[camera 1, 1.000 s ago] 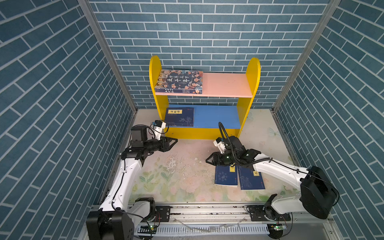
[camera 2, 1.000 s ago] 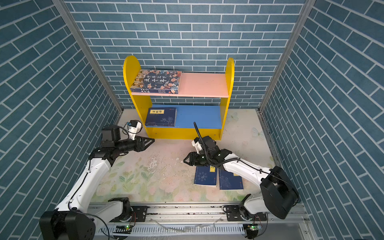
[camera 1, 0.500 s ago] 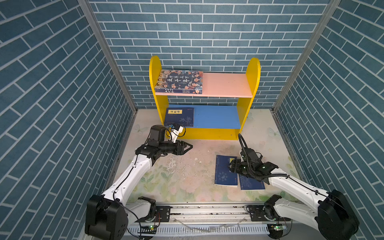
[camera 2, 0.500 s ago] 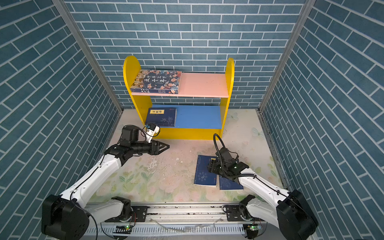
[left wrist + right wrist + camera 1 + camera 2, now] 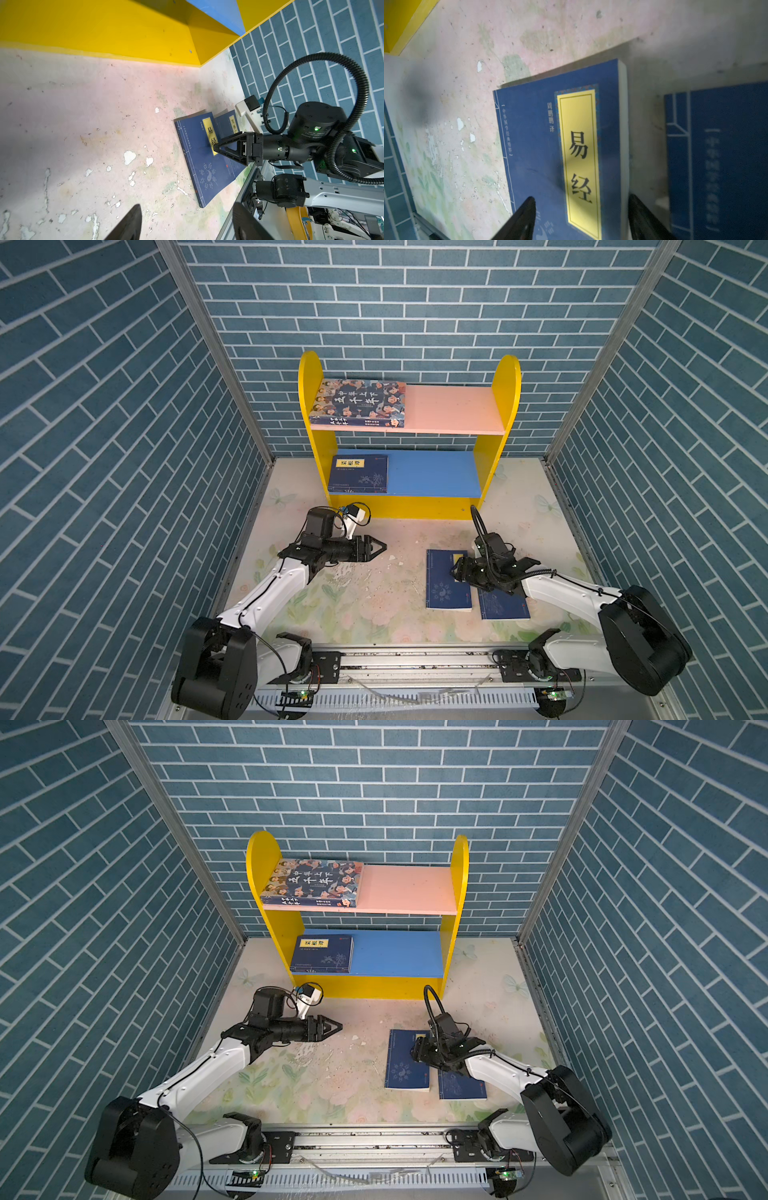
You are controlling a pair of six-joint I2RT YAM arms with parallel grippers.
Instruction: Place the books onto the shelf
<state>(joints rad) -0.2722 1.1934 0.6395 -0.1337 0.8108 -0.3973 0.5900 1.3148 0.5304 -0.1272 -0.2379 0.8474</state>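
Jaws of right gripper (image 5: 454,572) now hover over navy book (image 5: 441,593).

Yellow-sided shelf (image 5: 505,389) with pink and blue boards; navy books (image 5: 445,593), yellow labels; teal brick walls (image 5: 415,302); faded floral tabletop (image 5: 374,608).

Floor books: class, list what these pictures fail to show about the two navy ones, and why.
Right navy book: far end under the right gripper in both top views; blurred and cut by the frame edge in the right wrist view.
Left navy book: title partly covered by that gripper in both top views.
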